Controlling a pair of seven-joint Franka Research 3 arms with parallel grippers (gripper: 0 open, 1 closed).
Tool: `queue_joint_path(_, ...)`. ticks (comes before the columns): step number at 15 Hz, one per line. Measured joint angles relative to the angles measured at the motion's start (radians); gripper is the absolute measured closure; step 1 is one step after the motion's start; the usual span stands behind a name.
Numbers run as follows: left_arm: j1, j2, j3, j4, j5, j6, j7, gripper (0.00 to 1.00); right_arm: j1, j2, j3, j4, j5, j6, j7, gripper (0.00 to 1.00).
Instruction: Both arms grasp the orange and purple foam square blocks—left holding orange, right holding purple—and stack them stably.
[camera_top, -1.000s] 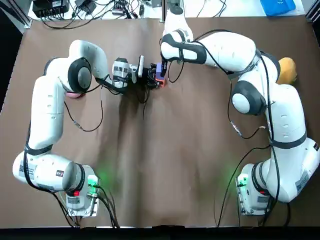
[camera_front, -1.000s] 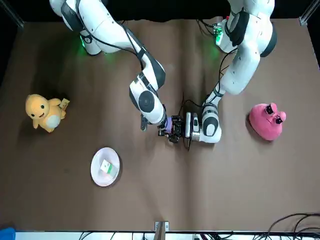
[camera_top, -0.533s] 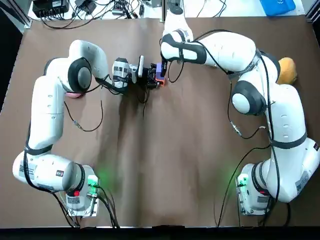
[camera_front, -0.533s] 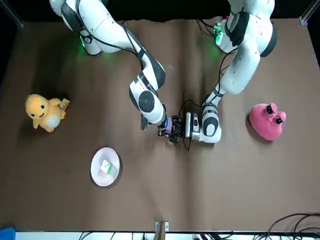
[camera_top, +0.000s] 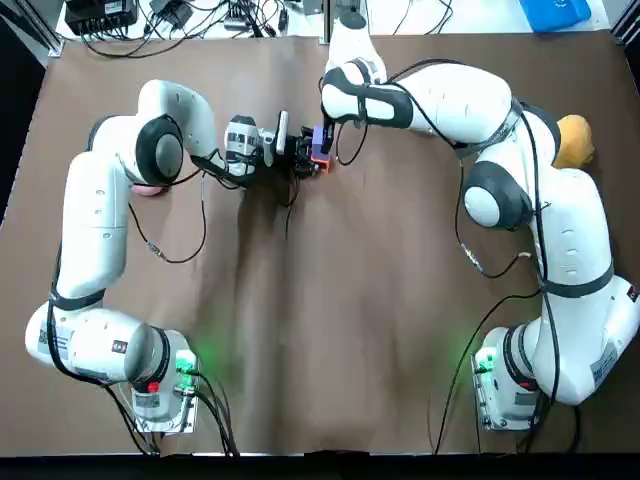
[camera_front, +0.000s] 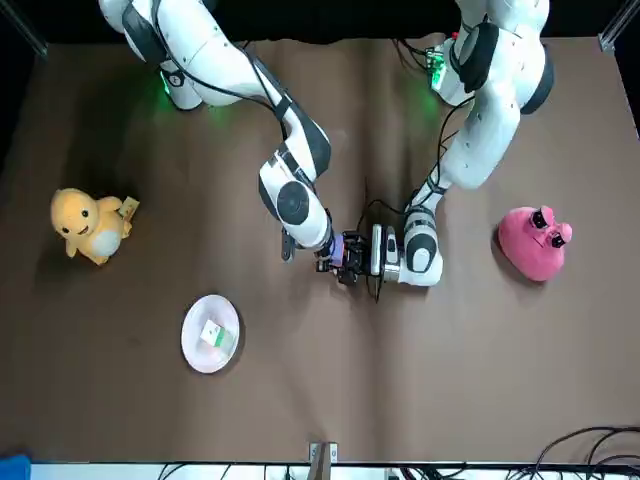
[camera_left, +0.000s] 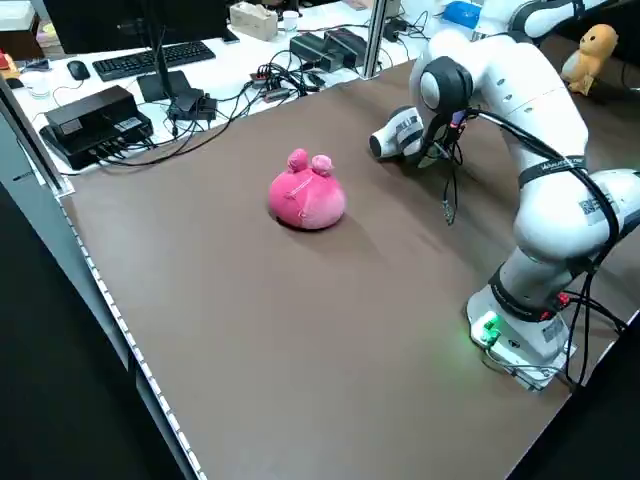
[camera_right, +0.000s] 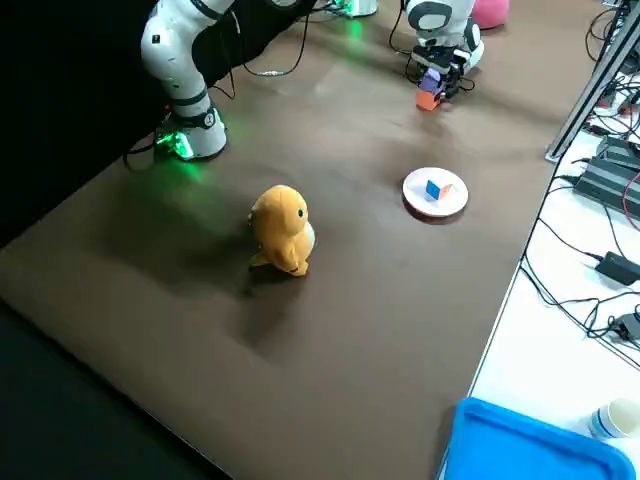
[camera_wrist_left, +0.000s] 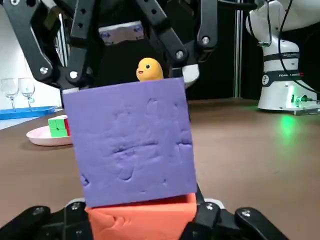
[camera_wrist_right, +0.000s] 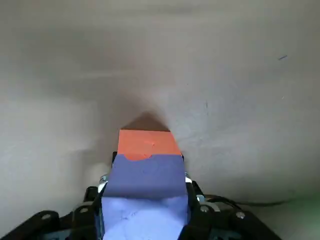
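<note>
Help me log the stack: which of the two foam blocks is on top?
The purple block, held by the right end effector; the orange block lies beneath it in the left end effector.

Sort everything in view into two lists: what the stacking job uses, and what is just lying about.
Job: orange block, purple block, left gripper, right gripper.
Lying about: yellow toy, pink toy, plate, cube on it.

Purple foam block (camera_wrist_left: 132, 137), slightly askew, seated on orange foam block (camera_wrist_left: 142, 219). Left hand (camera_wrist_left: 142, 225) clamped on orange foam block at both sides. Right hand (camera_wrist_left: 131, 60), black linkage, closed on purple foam block. Behind: yellow toy (camera_wrist_left: 149, 69); pink plate (camera_wrist_left: 42, 136) bearing green-and-red cube (camera_wrist_left: 59, 125); green-lit arm base (camera_wrist_left: 284, 75); brown surface (camera_wrist_left: 250, 150).
</note>
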Motion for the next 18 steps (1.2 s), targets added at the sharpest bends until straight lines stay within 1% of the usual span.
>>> queue_joint_path(8, 0.000, 0.000, 0.000, 0.000, 0.000, 0.000, 0.000, 0.36, 0.001, 0.000, 0.000, 0.000, 0.000, 0.000, -0.001, 0.41)
queue_joint_path(10, 0.000, 0.000, 0.000, 0.000, 0.000, 0.000, 0.000, 0.36, 0.002, 0.000, 0.000, 0.000, 0.000, 0.000, -0.002, 0.37)
queue_joint_path(11, 0.000, 0.000, 0.000, 0.000, 0.000, 0.000, 0.000, 0.36, 0.002, 0.001, 0.001, 0.000, 0.000, 0.001, -0.003, 0.37)
queue_joint_path(12, 0.000, 0.000, 0.000, 0.000, 0.000, 0.000, 0.000, 0.36, 0.003, 0.002, 0.001, -0.001, 0.000, 0.001, -0.003, 0.30)
queue_joint_path(13, 0.000, 0.000, 0.000, 0.000, 0.000, 0.000, 0.000, 0.36, 0.004, 0.005, 0.002, -0.002, 0.000, 0.001, -0.004, 0.18)
queue_joint_path(15, 0.000, 0.000, 0.000, 0.001, 0.000, 0.000, 0.000, 0.36, 0.006, 0.009, 0.003, -0.002, 0.000, 0.001, -0.005, 0.14)
queue_joint_path(16, 0.000, 0.000, 0.000, 0.001, 0.000, 0.000, 0.000, 0.36, 0.006, 0.010, 0.003, -0.002, 0.000, 0.001, -0.005, 0.14)
queue_joint_path(18, 0.000, 0.000, 0.001, 0.002, 0.000, 0.001, 0.000, 0.36, 0.007, 0.011, 0.003, -0.002, 0.000, 0.002, -0.006, 0.07)
